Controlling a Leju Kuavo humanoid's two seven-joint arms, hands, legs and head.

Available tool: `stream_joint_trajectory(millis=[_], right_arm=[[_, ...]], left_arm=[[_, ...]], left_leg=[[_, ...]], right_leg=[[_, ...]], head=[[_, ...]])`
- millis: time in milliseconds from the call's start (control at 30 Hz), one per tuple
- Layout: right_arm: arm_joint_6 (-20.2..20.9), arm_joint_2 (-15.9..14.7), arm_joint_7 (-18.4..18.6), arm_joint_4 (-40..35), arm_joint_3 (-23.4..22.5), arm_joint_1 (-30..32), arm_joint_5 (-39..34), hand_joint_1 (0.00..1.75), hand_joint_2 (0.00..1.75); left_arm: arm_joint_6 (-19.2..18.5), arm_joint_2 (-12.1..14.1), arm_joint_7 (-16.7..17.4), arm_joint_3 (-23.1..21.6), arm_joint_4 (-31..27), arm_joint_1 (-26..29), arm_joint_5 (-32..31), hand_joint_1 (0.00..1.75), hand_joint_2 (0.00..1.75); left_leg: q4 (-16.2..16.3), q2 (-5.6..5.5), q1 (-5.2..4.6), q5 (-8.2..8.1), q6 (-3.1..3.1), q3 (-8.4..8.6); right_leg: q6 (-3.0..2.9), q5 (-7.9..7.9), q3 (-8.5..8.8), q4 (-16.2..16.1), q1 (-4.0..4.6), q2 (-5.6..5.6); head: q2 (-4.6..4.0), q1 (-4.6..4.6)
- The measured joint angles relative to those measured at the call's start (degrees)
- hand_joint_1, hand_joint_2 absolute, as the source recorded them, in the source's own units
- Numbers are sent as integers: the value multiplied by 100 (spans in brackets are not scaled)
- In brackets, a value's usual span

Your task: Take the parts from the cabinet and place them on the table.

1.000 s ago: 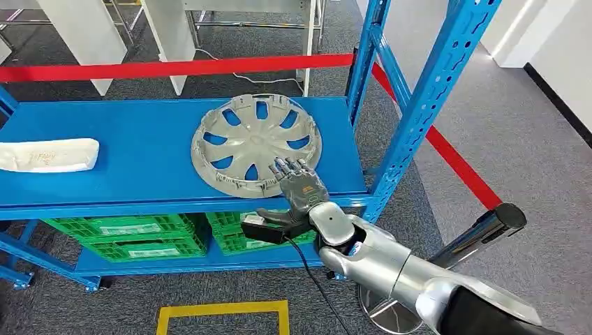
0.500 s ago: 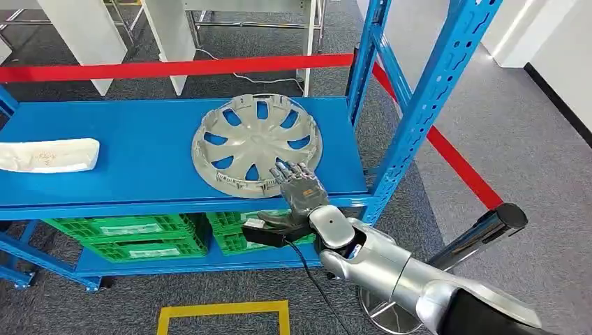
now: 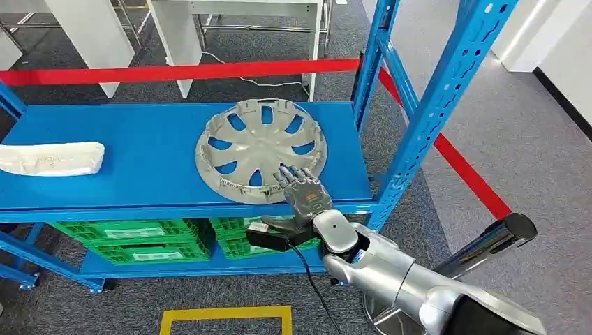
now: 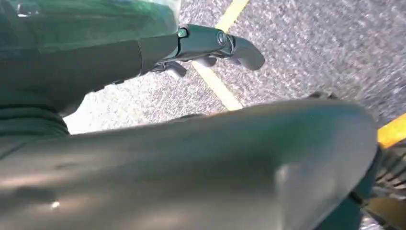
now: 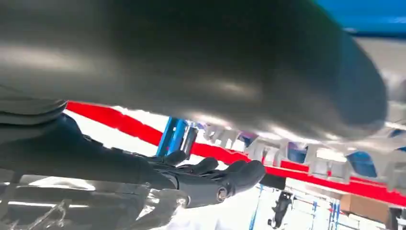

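My head looks forward and down on the blue shelf (image 3: 139, 153) from above. My right wrist camera sits close behind my fingers (image 5: 210, 177), sharing the hubcap (image 3: 260, 150) rim. My left wrist camera faces the floor (image 4: 311, 43).

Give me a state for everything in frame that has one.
hubcap: lying flat on the shelf, near rim under the robot hand's fingers
right robot hand: fingers on the hubcap's rim, grip not settled
left robot hand: down over the floor, fingers open, holding nothing
white part: lying flat at the shelf's left end, untouched
green crates: stacked on the lower shelf
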Motion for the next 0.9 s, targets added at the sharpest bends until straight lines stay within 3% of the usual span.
stream_joint_trajectory(millis=[33,100,167,200,267,300,333,367,400,467,567,667,700,733,800,833,867,900], right_arm=[[6,2,0,-2,-2,1,0,0,0],[20,-18,9,-7,-7,22,-2,0,0],[35,-22,28,-42,-20,23,-2,0,0],[39,-24,37,-61,-28,18,-2,0,0],[50,-24,48,-76,-26,29,-2,0,0],[55,-26,52,-76,-26,45,0,0,0],[57,-28,52,-76,-24,60,-2,0,0],[61,-31,61,-76,-22,69,-2,0,0],[74,-35,68,-87,-24,72,-2,0,0],[83,-39,81,-118,-33,72,-2,0,0],[98,-52,83,-149,-35,70,-2,0,0],[101,-66,98,-177,-50,78,-2,0,0],[101,-74,101,-192,-57,70,-2,0,0],[103,-90,101,-203,-57,64,-2,0,0],[107,-94,101,-203,-53,98,-2,0,0],[107,-103,101,-203,-53,122,-2,0,0],[109,-107,101,-203,-53,138,-2,0,0],[109,-107,101,-203,-53,138,-2,0,0]], left_arm=[[9,-2,0,0,2,-4,0,0,0],[11,-2,2,0,2,3,2,0,0],[15,-2,2,2,2,6,2,0,0],[22,-2,0,2,2,2,2,0,0],[28,0,0,2,2,4,2,0,0],[28,0,2,2,2,18,4,0,0],[30,2,0,2,2,40,4,0,0],[28,2,0,2,2,55,7,0,0],[31,2,0,2,2,58,7,0,0],[46,2,0,2,2,57,7,0,0],[55,0,0,2,4,48,9,0,0],[57,0,0,2,7,65,11,0,0],[59,-2,-2,4,7,57,11,0,0],[59,-4,-9,4,7,50,11,0,0],[59,-4,-9,2,7,53,11,0,0],[59,-2,-9,2,7,56,11,0,0],[57,-2,-9,4,7,59,11,0,0],[57,-2,-9,4,7,61,11,0,0]], left_leg=[[11,0,9,-11,-40,-13],[-29,14,27,-17,-101,20],[8,18,36,-115,-172,45],[250,18,35,-254,-185,-55],[1151,17,37,-616,-200,-518],[1542,18,37,-700,-203,-752],[1724,17,37,-672,-202,-903],[1643,17,37,-498,-193,-925],[1328,17,36,-210,-177,-840],[384,16,34,418,-125,-482],[108,2,-7,258,-27,-360],[41,-2,38,274,58,-315],[34,-2,35,264,84,-299],[34,0,35,252,111,-287],[37,3,26,228,145,-272],[40,2,21,218,153,-267],[42,-6,16,203,156,-254],[47,-15,13,183,151,-233]], right_leg=[[-77,-58,23,-69,5,14],[-144,-92,6,-52,33,31],[-223,-95,64,-102,-14,33],[-261,-117,98,-114,-14,28],[-306,-150,134,-113,-3,26],[-317,-167,151,-112,5,28],[-321,-188,171,-111,11,36],[-317,-211,205,-108,14,54],[-302,-241,248,-105,14,70],[-264,-315,361,-101,14,86],[-164,-349,338,-92,40,101],[-53,-396,364,-110,23,85],[-27,-482,308,42,29,45],[-11,-666,131,399,22,29],[15,-1000,-367,1300,20,29],[21,-1021,-546,1569,19,29],[15,-896,-588,1554,20,29],[0,-664,-517,1306,21,29]], head=[[0,-4],[0,-24],[0,-24],[0,-70],[0,-98],[0,-96],[0,-96],[0,-98],[0,-98],[0,-101],[0,-111],[0,-105],[0,-90],[0,-59],[0,-52],[0,-41],[0,-37],[0,-26]])
